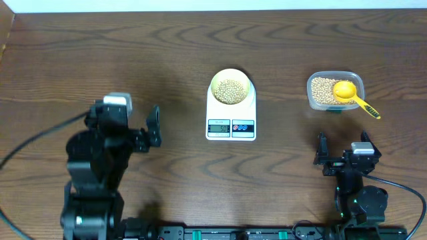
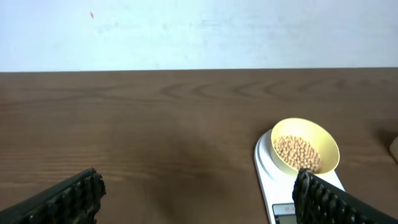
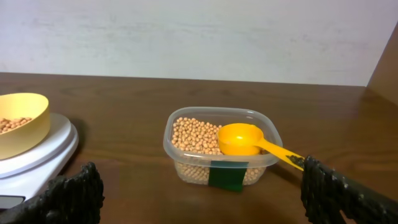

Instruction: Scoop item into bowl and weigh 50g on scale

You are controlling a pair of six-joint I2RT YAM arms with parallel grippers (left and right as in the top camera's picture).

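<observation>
Overhead, a brown wooden counter (image 1: 200, 40) has a white rectangular kitchen scale (image 1: 231, 115) near its middle. A small round pale yellow bowl (image 1: 247, 81) sits on the far end of the scale's flat top. Lots of small round tan beans (image 1: 231, 91) lie in a low heap inside the bowl. The scale's little grey screen (image 1: 219, 127) is on the end near the robot, and its numbers are too small to read.

To the right of the scale, well apart from it, stands a clear plastic tub (image 1: 361, 85) with rounded corners. More of the same beans are in the tub. A bright yellow scoop (image 1: 345, 91) with a long handle rests in the tub. Its round cup lies on the beans and looks empty. Its handle sticks out over the tub's right front corner. A dark green patch (image 3: 225, 175) is stuck on the tub's front wall.

The left hand (image 2: 198, 183) is wide open and holds nothing. It is over bare counter, to the left of the scale. The right hand (image 1: 343, 143) is wide open too and empty. It is near the front of the tub and does not touch it.
</observation>
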